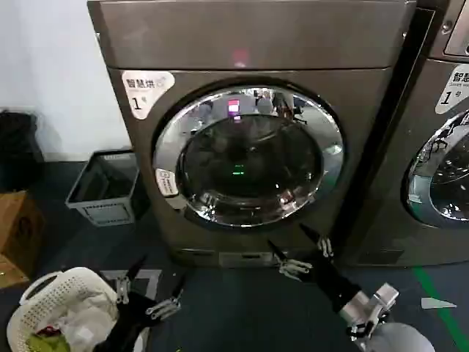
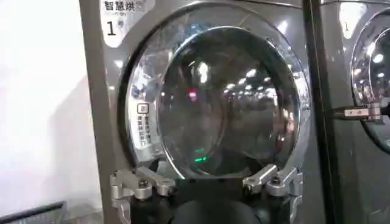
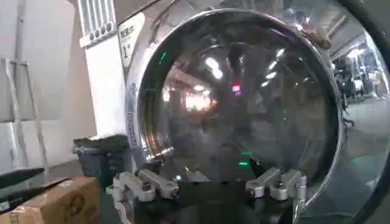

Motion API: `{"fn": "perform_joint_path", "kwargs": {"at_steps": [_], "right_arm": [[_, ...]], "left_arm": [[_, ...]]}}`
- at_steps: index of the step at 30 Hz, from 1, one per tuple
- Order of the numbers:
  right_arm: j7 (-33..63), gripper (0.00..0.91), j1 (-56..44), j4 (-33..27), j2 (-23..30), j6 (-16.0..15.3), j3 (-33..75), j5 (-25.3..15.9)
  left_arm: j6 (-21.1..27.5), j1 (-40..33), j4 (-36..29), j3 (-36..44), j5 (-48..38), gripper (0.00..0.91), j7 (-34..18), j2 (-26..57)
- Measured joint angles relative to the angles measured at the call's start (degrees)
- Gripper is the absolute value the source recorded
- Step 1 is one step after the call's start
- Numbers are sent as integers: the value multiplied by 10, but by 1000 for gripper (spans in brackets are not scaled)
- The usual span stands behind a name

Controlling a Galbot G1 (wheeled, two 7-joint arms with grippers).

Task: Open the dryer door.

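The round chrome-rimmed dryer door (image 1: 249, 155) on the bronze-grey dryer (image 1: 366, 132) is shut. The right gripper (image 1: 303, 249), jaws apart, approaches; it must reach the rim. The left gripper (image 1: 150, 287), apart, waits near-left.

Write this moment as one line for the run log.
door: shut | right gripper: open, raised toward door's lower rim, apart | left gripper: open, raised in front of dryer | dryer: untouched
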Motion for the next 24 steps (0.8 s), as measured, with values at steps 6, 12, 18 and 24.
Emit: {"fn": "perform_joint_path", "kwargs": {"at_steps": [6,12,18,24], "right_arm": [[3,907,41,-30,-35,19,-30,-7],[8,907,92,-65,-49,30,-86,-20],[9,907,154,-100,-49,34,-140,-20],[16,907,221,-140,-41,36,-186,-16]], "left_arm": [[33,-4,-12,-10,5,907,1,6],[47,-6,-18,-11,14,907,-2,9],[51,-3,-21,-11,6,907,-3,2],[50,4,-23,-14,5,907,-1,0]]}}
